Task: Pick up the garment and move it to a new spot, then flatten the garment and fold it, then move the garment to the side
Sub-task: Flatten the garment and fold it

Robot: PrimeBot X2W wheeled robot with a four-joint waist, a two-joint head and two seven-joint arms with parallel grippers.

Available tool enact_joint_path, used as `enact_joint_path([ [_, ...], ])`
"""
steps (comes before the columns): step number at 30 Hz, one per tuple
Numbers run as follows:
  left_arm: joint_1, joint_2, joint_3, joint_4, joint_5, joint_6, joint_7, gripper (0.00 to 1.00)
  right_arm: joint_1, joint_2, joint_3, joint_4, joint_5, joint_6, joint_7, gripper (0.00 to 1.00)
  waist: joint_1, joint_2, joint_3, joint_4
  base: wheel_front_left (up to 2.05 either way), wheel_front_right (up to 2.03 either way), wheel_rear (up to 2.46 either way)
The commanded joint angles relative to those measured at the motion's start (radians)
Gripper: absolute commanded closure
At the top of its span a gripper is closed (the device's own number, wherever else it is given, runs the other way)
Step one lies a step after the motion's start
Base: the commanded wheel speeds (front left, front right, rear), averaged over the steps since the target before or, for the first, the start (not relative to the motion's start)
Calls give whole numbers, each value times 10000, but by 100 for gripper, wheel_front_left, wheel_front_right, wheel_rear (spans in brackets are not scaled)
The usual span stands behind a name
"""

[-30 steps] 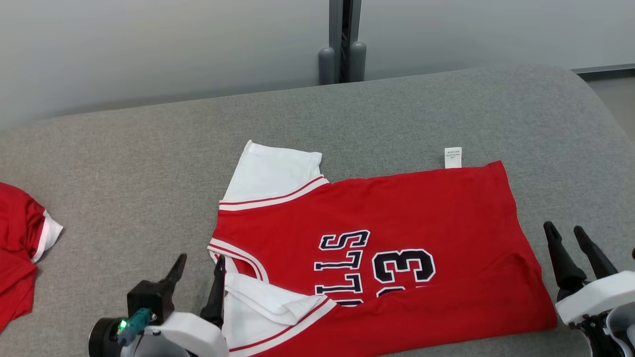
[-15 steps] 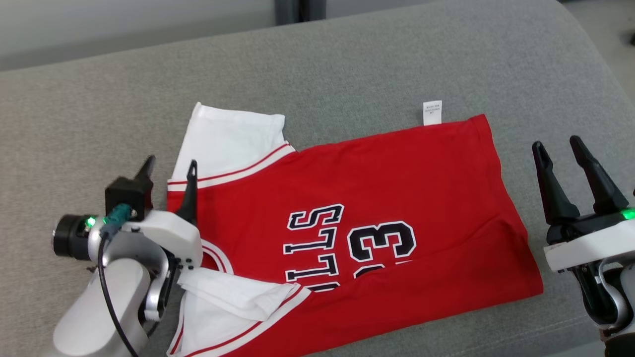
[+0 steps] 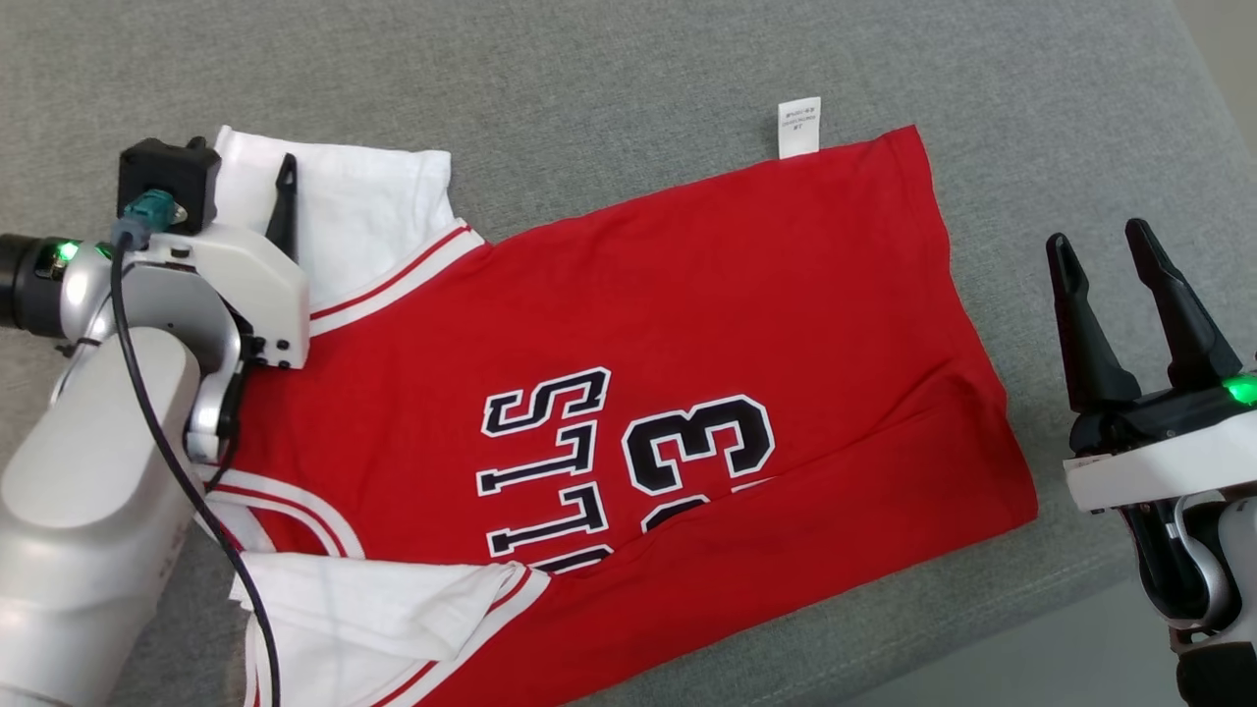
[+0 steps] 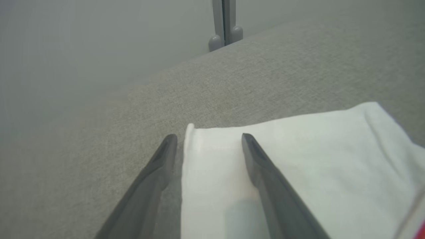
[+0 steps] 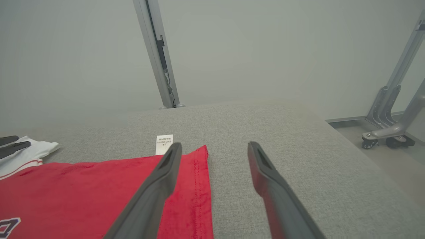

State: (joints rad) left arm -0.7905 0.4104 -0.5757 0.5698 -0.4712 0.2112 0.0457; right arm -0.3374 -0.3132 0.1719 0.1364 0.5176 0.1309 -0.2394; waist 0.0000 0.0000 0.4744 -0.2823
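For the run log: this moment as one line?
red jersey shirt with white sleeves: lying on grey fabric surface | left gripper: open, astride sleeve corner | right gripper: open, near hem

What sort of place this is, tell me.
Likely a robot test lab: a grey fabric-covered padded platform, bare pale wall panels joined by grey metal posts, and a wheeled metal frame.
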Motion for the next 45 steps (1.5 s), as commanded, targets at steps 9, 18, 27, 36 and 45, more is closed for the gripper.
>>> enact_joint_path([
  [9,-754,379,-142,892,39,-458,349,56,263,171,-257,148,-98,-4,-107,0,0,0,137,-237,0,0,0],
  [18,-834,107,-174,947,-74,-656,-414,100,286,114,-276,370,-190,-4,28,0,0,0,-12,99,0,0,0],
  [27,96,-242,-145,-478,-216,-407,-1661,100,-266,-296,-375,855,327,-4,418,0,0,0,-414,974,0,0,0],
  [36,1156,-646,-442,-2644,-243,57,-2007,100,-1821,-1369,301,2529,2052,-4,2029,0,0,0,-433,2252,0,0,0],
  [45,1403,-1139,-943,-3361,-202,140,-1883,100,-2820,-2780,1613,3934,3450,-4,2926,0,0,0,-279,3291,0,0,0],
])
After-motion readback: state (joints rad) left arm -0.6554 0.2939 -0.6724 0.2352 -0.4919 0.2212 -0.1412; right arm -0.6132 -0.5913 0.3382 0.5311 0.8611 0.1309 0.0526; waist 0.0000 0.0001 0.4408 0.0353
